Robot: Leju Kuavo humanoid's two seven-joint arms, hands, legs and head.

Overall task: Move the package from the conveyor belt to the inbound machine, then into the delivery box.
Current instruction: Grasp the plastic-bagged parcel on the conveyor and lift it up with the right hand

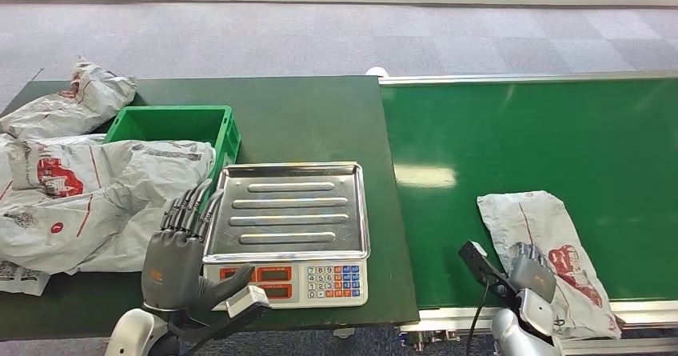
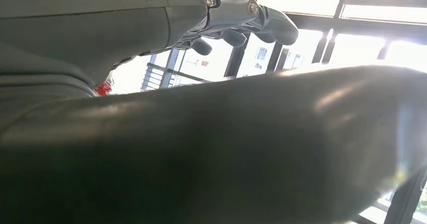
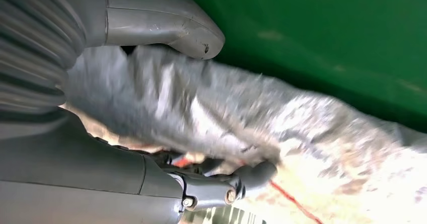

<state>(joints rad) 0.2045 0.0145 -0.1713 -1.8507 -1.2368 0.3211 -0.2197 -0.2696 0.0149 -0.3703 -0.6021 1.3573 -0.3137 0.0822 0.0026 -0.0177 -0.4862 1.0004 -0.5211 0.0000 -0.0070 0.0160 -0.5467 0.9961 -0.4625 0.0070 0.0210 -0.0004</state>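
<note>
Head view: package (image 1: 552, 256) lies on the conveyor belt (image 1: 560, 140) by its near edge, long axis running from that edge toward the belt's middle; open belt beyond. Right robot hand (image 1: 532, 270) rests on it. Left robot hand (image 1: 180, 252) released, beside the scale (image 1: 288, 220).
Right wrist view: thumb (image 3: 166, 25) and fingers (image 3: 252, 176) grasping the package (image 3: 241, 118).

Blurred package (image 3: 252, 128) around the right hand's fingers (image 3: 252, 176); grip on it unclear.
</note>
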